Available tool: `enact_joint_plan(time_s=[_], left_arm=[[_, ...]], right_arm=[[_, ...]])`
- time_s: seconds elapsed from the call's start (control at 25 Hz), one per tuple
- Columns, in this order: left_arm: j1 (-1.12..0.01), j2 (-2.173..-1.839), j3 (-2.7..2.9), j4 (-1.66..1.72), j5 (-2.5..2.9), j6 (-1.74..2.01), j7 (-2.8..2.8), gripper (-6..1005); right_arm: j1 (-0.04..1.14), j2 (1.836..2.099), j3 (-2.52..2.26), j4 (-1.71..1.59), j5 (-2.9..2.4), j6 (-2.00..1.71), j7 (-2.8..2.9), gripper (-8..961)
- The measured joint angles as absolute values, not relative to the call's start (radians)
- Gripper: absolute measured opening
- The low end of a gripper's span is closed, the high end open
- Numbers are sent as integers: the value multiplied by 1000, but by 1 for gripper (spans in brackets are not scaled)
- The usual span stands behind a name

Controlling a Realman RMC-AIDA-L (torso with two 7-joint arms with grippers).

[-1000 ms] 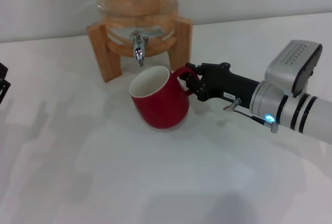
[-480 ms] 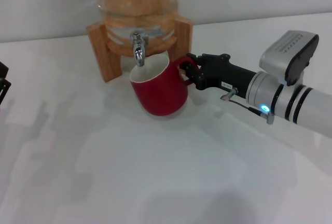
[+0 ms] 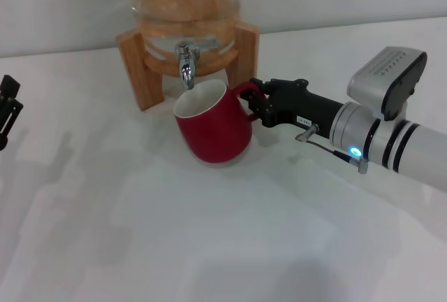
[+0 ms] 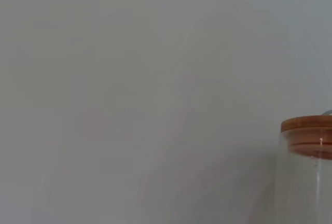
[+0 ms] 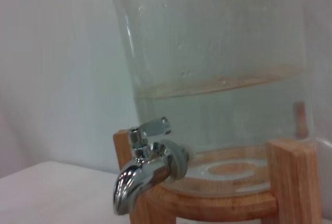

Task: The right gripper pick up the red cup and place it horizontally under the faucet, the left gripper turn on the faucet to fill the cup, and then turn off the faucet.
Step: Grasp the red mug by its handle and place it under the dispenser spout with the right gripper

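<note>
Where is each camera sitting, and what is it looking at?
Head view: high up, looking down at the red cup, the faucet, the right gripper and the left gripper.
Left wrist view: faces the wall and the jar's wooden lid; no arm shows.
Right wrist view: faces the faucet; no fingers show.
Head and right wrist views share the faucet.

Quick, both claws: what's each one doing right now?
Right claw: shut on the red cup handle, under the faucet.
Left claw: at the table's left edge, state unclear.
</note>
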State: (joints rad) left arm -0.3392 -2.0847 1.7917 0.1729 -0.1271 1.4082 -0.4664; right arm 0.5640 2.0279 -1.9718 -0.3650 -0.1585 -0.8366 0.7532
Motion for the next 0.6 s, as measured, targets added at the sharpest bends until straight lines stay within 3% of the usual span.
enact_joint_plan(time_s=[0.6], left_arm=[[-333,-2086,1790,174,-112,1408,-466,847]], right_arm=[[572,2028,-2051,-376,-106,-826,746,181]])
